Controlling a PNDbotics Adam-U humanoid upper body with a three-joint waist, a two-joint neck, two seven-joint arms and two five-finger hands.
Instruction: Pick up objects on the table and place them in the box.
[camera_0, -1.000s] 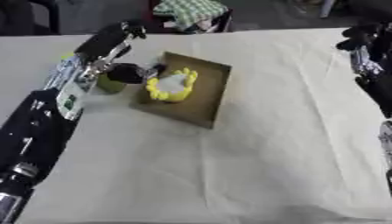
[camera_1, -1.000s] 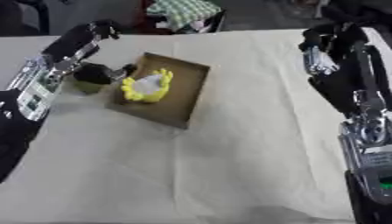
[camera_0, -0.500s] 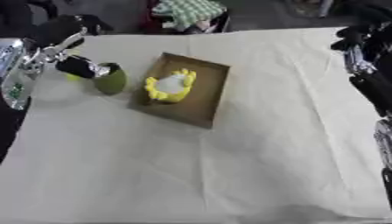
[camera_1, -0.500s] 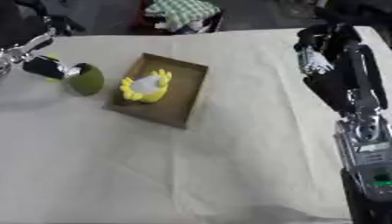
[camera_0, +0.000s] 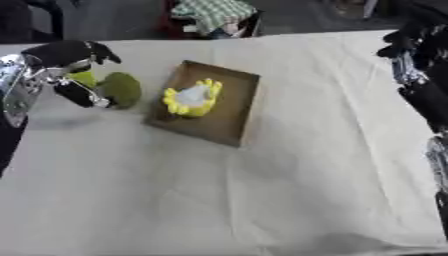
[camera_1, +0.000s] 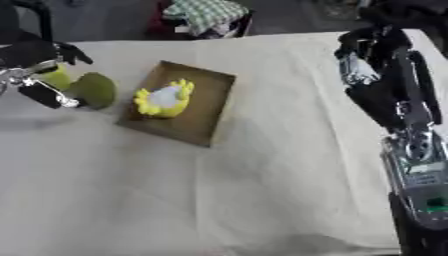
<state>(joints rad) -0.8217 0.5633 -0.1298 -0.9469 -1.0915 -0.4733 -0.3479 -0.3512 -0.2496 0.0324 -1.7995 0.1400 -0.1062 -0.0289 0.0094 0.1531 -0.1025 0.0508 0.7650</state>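
Two robot arms, black with silver joints, framed a table (camera_0: 262, 200) covered in a pale cream cloth, seen from above. On the table, a little left of centre, lay a shallow brown cardboard box (camera_0: 229, 120), set askew on the cloth, and inside it, toward its left end, sat a yellow object with petal-like edges and a whitish centre (camera_0: 191, 98). Just left of the box, outside it and resting on the cloth, was a rounded olive-green object (camera_0: 122, 89), with a smaller, brighter yellow-green piece (camera_0: 83, 77) showing just beyond it to the left. The left hand (camera_0: 68, 56) reached in from the left edge and hovered at this green object, its dark fingers curled above it and a lower finger or thumb slanting down beside it; whether the fingers actually touched or gripped the object could not be made out, since the shapes blurred together. A soft shadow fell on the cloth below that hand. The right hand (camera_1: 366, 60) was raised at the upper right, well apart from the box, fingers bent and holding nothing, with its forearm running down the right edge of the view. Beyond the far edge of the table, a green-and-white checked cloth (camera_0: 212, 11) lay bundled on a dark seat.
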